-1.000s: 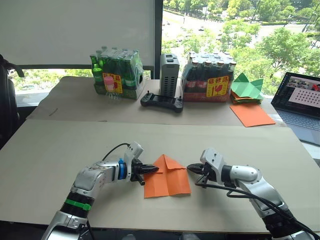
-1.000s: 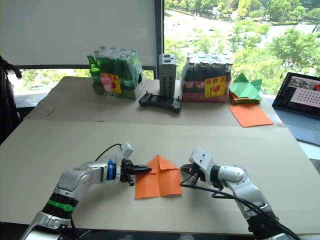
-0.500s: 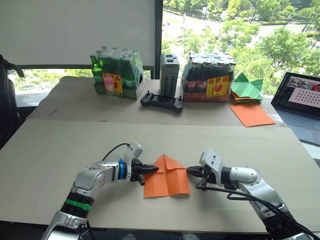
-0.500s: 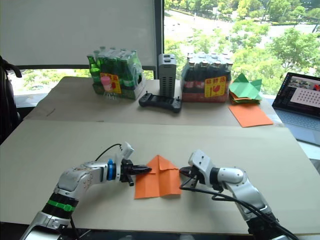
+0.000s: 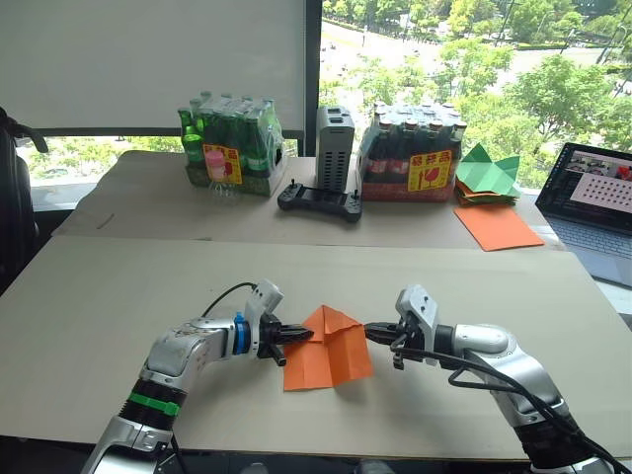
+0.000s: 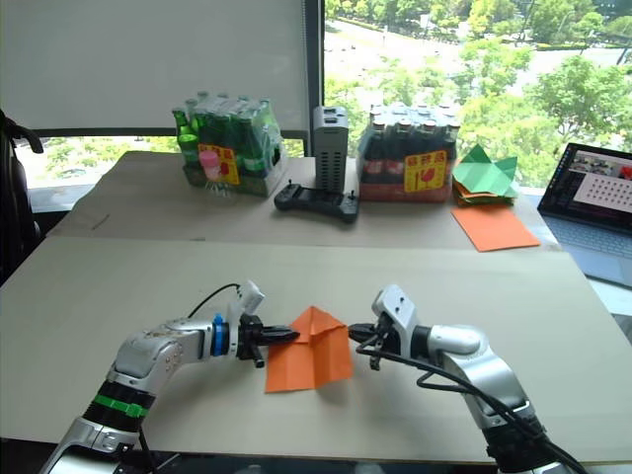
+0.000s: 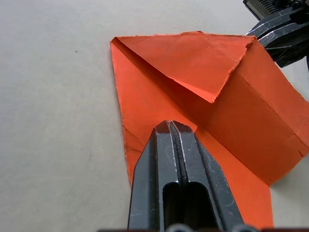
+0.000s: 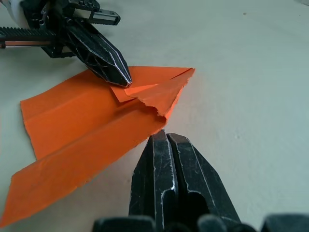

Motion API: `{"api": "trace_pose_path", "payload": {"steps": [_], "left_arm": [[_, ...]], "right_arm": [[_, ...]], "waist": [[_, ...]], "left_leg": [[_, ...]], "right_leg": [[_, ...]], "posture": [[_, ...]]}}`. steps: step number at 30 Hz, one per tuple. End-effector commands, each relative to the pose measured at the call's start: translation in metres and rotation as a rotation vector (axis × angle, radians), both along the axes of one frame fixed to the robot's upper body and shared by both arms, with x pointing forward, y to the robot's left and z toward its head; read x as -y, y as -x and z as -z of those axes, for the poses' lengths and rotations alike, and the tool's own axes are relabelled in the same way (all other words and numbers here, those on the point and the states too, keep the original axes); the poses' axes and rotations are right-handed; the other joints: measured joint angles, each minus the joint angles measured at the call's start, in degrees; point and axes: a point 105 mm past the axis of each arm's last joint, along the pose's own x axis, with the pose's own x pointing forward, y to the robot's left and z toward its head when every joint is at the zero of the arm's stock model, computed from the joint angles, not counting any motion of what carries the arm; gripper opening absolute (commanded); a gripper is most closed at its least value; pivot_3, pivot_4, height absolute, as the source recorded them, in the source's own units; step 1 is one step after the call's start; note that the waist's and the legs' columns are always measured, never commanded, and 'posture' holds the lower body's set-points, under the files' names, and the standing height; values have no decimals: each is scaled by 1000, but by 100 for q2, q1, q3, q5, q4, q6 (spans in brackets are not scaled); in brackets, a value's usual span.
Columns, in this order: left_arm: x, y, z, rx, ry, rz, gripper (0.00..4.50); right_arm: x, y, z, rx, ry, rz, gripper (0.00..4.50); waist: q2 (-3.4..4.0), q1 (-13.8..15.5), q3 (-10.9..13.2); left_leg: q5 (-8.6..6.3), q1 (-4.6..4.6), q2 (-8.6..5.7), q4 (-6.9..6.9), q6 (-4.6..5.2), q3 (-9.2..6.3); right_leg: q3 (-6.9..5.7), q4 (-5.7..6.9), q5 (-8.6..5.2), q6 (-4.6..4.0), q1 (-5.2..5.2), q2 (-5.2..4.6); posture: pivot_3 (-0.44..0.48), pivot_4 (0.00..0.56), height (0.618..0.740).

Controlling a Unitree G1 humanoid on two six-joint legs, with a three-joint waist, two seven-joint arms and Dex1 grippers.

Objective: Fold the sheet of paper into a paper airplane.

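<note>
sheet of paper [image 5: 329, 348] lower centre of frame on desk [image 5: 89, 296], right side lifted | left end effector [image 5: 308, 336] closed, pinning its left part | right end effector [image 5: 369, 330] closed at its right edge | we risk tearing or skewing the crease if the pin slips

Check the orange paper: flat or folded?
Partly folded. The orange paper has corner flaps folded into a point, and its right half lifts off the table beside the right gripper.

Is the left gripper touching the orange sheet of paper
Touching. The left wrist view shows the left gripper, fingers shut, pressing its tips down onto the sheet of paper.
</note>
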Motion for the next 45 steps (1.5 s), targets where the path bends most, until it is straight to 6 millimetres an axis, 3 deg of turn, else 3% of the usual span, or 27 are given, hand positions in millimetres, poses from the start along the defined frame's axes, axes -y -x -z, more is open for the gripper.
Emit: {"api": "trace_pose_path", "payload": {"steps": [1,9,17,36,45], "left_arm": [[-5,3,13,-37,-48,-8,41],[-4,2,12,-33,-48,-8,41],[-3,1,11,-27,-43,-12,41],[15,4,8,-18,-19,37,41],[-6,6,17,-28,-66,-5,41]], "right_arm": [[-7,1,-19,39,-51,-16,20],[-33,19,-12,14,-72,-88,20],[-52,20,-12,-3,-129,-79,20],[-62,18,-7,-7,-141,-51,20],[-69,16,-3,1,-131,-51,20]], "waist": [[0,0,0],[0,-2,0],[0,-1,0],[0,10,0],[0,-19,0]], "left_leg": [[0,-1,0,0,0,0],[0,-1,0,0,0,0],[0,0,0,2,0,0],[0,-2,0,3,0,0],[0,0,1,3,0,0]], "right_leg": [[0,0,0,0,0,0],[0,0,0,0,0,0],[0,2,0,0,0,0],[-1,1,0,0,0,-1],[-1,2,0,0,0,0]], "posture": [[0,150,740],[0,150,740],[0,150,740],[0,150,740],[0,150,740]]}}
